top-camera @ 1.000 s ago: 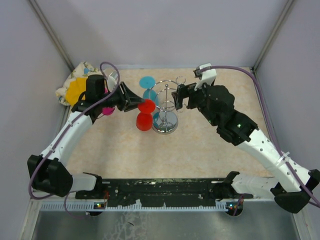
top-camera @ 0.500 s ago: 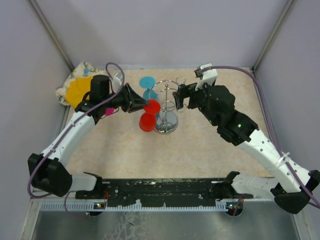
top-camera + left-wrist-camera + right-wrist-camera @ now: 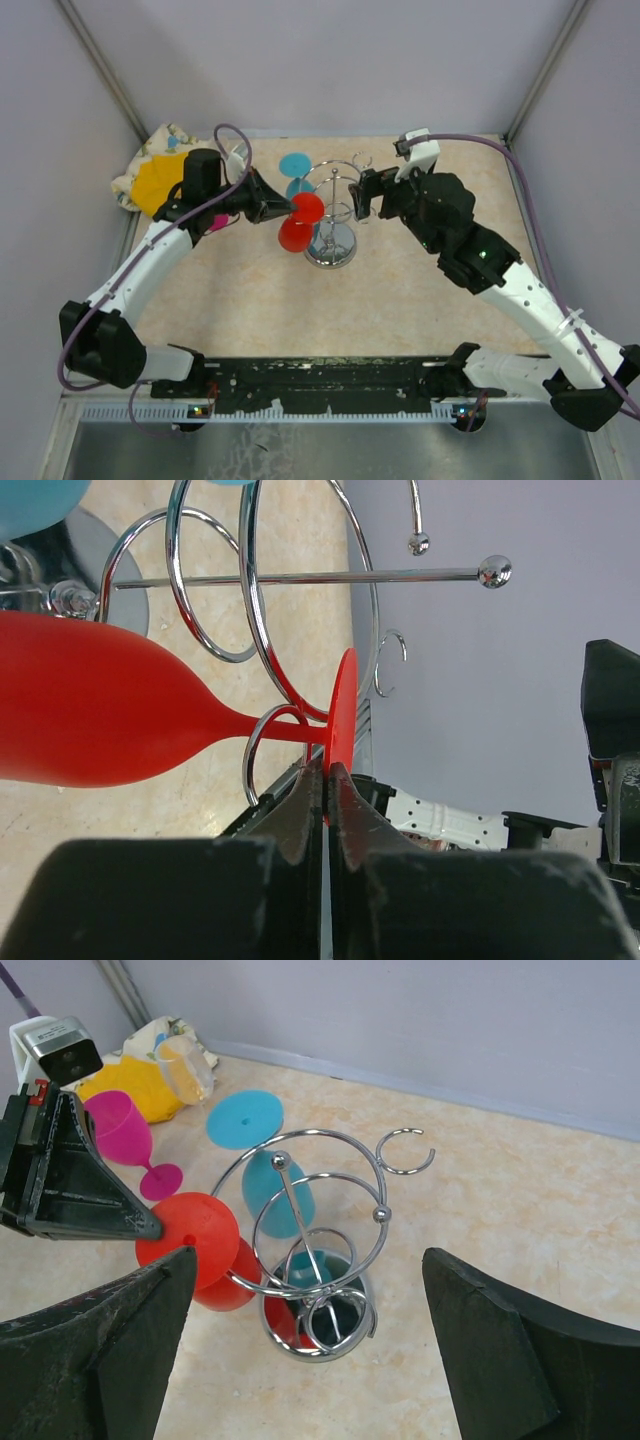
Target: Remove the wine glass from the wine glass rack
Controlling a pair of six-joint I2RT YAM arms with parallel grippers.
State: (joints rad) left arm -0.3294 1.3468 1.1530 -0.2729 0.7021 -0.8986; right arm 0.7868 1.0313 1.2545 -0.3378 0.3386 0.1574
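The chrome wine glass rack (image 3: 332,218) stands mid-table and also shows in the right wrist view (image 3: 318,1260). A red wine glass (image 3: 297,224) hangs tilted at the rack's left side, with its stem by a small loop (image 3: 262,742). My left gripper (image 3: 283,208) is shut on the rim of the red foot (image 3: 344,705); its bowl (image 3: 95,712) points away. A blue wine glass (image 3: 296,170) hangs on the rack's far side (image 3: 272,1188). My right gripper (image 3: 366,193) is open and empty, spread wide above the rack (image 3: 308,1260).
A pink wine glass (image 3: 128,1130) stands on the table left of the rack, under my left arm. A yellow item on a patterned cloth (image 3: 150,176) sits in the back left corner. Grey walls close in the back and sides.
My left gripper has moved right, toward the rack, carrying the red glass with it. The right arm has barely shifted.
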